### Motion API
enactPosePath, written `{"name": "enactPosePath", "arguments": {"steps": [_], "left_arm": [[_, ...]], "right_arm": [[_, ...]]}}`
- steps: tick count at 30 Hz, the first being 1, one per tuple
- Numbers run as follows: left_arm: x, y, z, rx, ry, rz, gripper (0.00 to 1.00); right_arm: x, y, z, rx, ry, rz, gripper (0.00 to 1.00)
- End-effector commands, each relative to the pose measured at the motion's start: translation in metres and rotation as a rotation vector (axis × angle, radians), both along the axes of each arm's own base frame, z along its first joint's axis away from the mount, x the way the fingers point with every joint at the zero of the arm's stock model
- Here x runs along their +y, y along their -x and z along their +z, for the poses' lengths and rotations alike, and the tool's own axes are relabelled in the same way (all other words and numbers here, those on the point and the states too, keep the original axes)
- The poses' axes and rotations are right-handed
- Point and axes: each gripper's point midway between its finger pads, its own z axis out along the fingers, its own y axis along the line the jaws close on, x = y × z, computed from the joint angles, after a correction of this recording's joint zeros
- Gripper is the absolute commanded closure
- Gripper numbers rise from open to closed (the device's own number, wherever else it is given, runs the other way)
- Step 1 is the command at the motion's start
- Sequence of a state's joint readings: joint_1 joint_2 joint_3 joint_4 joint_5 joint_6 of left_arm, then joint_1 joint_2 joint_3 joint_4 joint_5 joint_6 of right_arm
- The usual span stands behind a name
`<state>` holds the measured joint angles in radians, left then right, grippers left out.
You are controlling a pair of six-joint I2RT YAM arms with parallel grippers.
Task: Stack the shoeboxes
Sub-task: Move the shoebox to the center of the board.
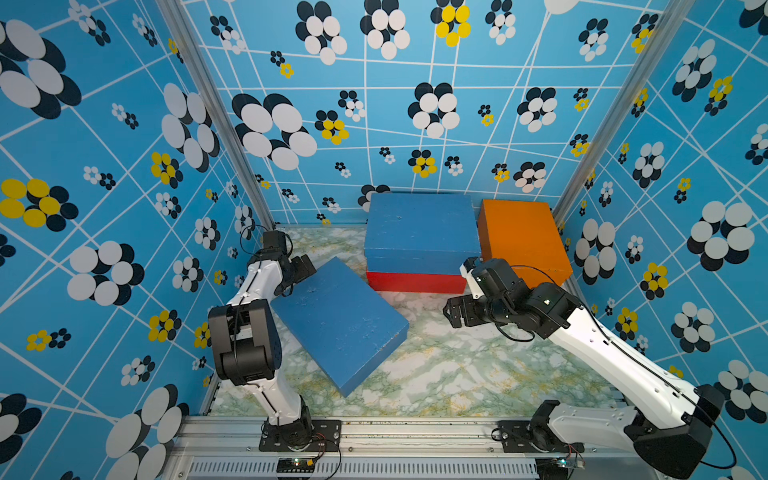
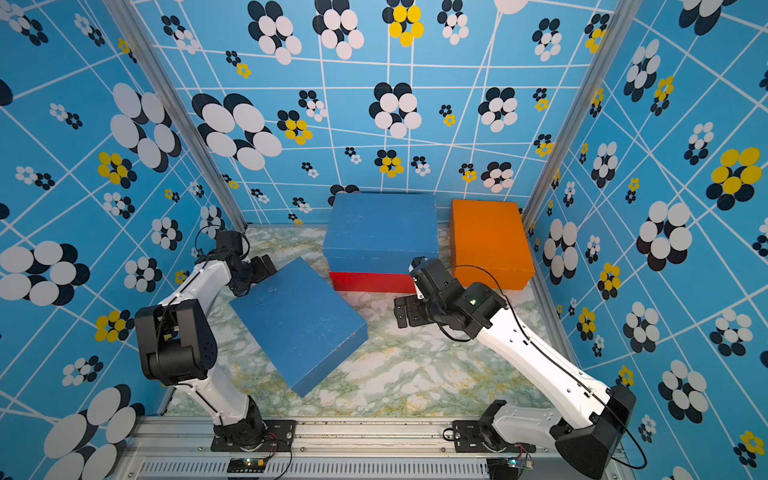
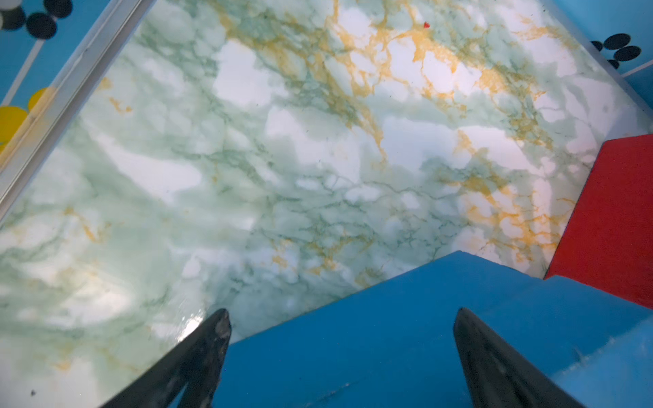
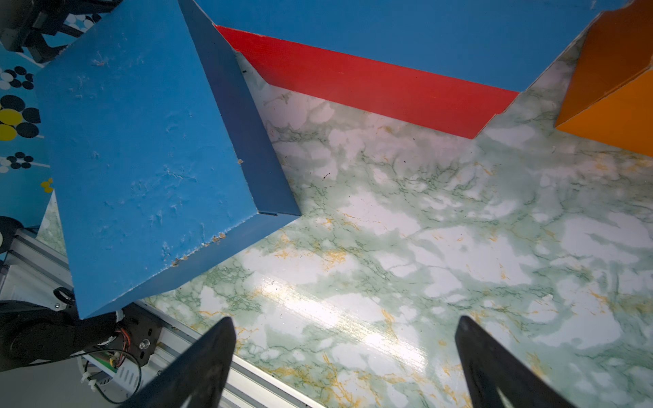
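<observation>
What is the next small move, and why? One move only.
Probably push the loose blue box to the right and toward the front with the left gripper. It lies askew, apart from the stacked blue box on the red box; the left gripper, jaws open, sits at its far corner, the right hangs open over bare table.

Two robot arms appear in both top views: the left arm (image 1: 257, 278) and the right arm (image 1: 615, 349). Each is built of smooth white shells joined by boxy black joint housings. Thin black cables are looped along the links, and small dark screws dot the white covers. Black base plates (image 1: 299, 434) are fitted below. A green light (image 1: 545, 300) is lit on the right arm. Black tapered fingers (image 3: 198, 360) are shown in the wrist views.
</observation>
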<state>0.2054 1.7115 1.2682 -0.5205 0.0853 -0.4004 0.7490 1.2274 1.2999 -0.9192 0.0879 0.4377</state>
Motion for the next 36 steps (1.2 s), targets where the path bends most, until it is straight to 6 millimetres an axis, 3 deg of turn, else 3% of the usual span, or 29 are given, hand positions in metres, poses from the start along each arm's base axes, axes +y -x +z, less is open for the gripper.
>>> {"name": "enactPosePath", "arguments": {"steps": [1, 11, 22, 36], "left_arm": [[0.002, 0.017, 0.009, -0.016, -0.008, 0.033, 0.01], [-0.010, 0.056, 0.023, -0.052, -0.013, 0.020, 0.00], [-0.052, 0.080, 0.020, -0.079, 0.024, -0.031, 0.01], [-0.080, 0.113, 0.020, -0.104, 0.053, -0.084, 0.00]], "right_arm": [[0.003, 0.002, 0.000, -0.010, -0.011, 0.026, 0.01], [0.000, 0.001, 0.002, -0.026, -0.006, 0.019, 0.01], [-0.011, 0.009, 0.009, -0.046, -0.020, -0.003, 0.01], [-0.015, 0.032, -0.027, 0.066, -0.038, -0.008, 0.01]]}}
